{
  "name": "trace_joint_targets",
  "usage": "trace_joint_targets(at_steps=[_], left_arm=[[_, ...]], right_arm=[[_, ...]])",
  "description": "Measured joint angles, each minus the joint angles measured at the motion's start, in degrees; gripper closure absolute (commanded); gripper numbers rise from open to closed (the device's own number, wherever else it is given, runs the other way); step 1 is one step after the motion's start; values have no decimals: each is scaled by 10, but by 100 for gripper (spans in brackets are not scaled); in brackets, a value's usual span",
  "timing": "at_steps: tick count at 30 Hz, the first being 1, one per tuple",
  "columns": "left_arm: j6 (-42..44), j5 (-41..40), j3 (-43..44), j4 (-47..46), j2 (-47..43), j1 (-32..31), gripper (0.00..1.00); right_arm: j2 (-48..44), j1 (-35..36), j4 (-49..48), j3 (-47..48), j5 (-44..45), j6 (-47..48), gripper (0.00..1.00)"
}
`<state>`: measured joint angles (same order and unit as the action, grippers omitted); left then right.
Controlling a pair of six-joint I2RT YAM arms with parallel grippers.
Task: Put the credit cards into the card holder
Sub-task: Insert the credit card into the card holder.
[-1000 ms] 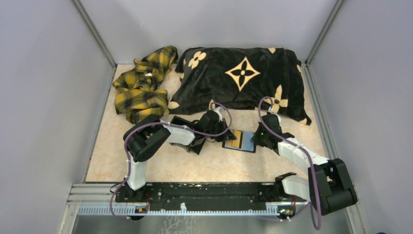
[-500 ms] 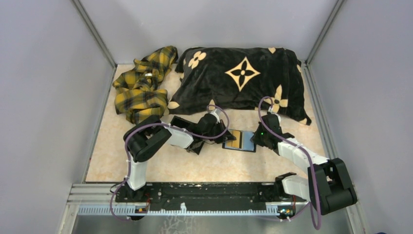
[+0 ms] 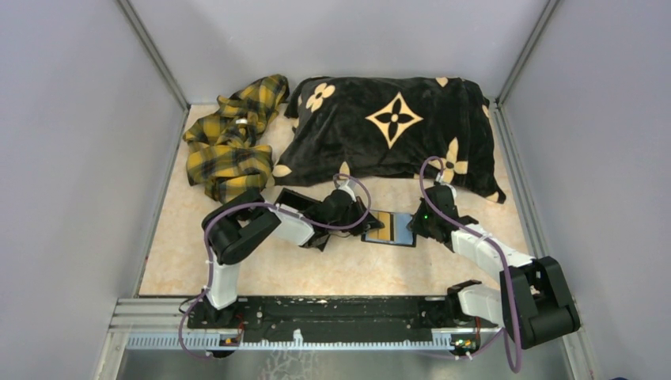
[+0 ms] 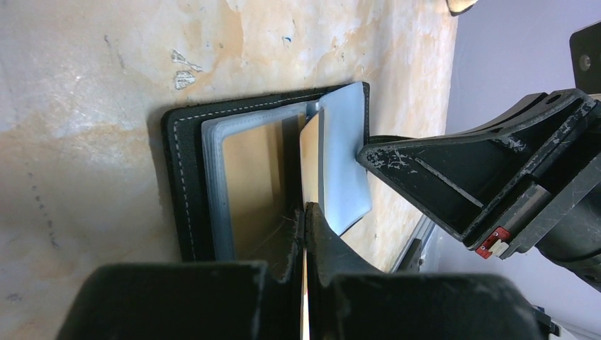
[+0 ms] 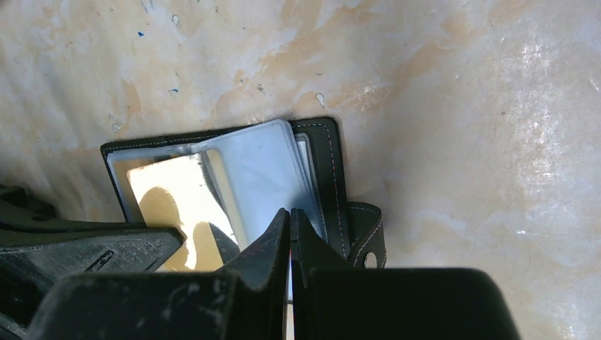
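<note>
Seen from above, the card holder (image 3: 388,229) is lying open on the table (image 3: 261,273), between my left claw (image 3: 358,224) and my right claw (image 3: 415,228). At my left wrist, my fingers are pinching a golden credit card (image 4: 310,159) edge-on, with its far end inside the holder. At my right wrist, my closed fingers are gripping a pale plastic page (image 5: 262,173) of the holder.

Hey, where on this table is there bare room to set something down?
Bare table runs between the card holder and the base rail, and at the left, in front of the plaid cloth. Crowded: the middle, where left hand and right hand meet, and the back, under the pillow.
</note>
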<state>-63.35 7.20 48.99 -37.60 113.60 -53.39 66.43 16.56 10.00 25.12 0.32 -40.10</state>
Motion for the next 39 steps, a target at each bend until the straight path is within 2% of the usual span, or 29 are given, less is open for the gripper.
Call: trace_joint_targets(at_steps=[15, 18, 24, 27, 33, 39], left_arm=[[-20, -22, 0, -30, 18, -19, 99], [-21, -20, 3, -35, 24, -20, 84], [-17, -14, 23, -26, 35, -25, 63], [-11, -13, 35, -14, 35, -28, 55], [2, -11, 57, 20, 30, -31, 42], [31, -11, 91, 92, 20, -35, 37]], right_arm=[[0, -2, -1, -1, -2, 0, 100], [-1, -2, -1, -1, -3, 0, 100], [-12, -2, 14, -1, -2, 5, 83], [-24, -2, 29, 0, 2, 9, 78], [-40, -2, 62, 0, 20, 15, 77], [-42, -2, 72, 0, 29, 15, 77]])
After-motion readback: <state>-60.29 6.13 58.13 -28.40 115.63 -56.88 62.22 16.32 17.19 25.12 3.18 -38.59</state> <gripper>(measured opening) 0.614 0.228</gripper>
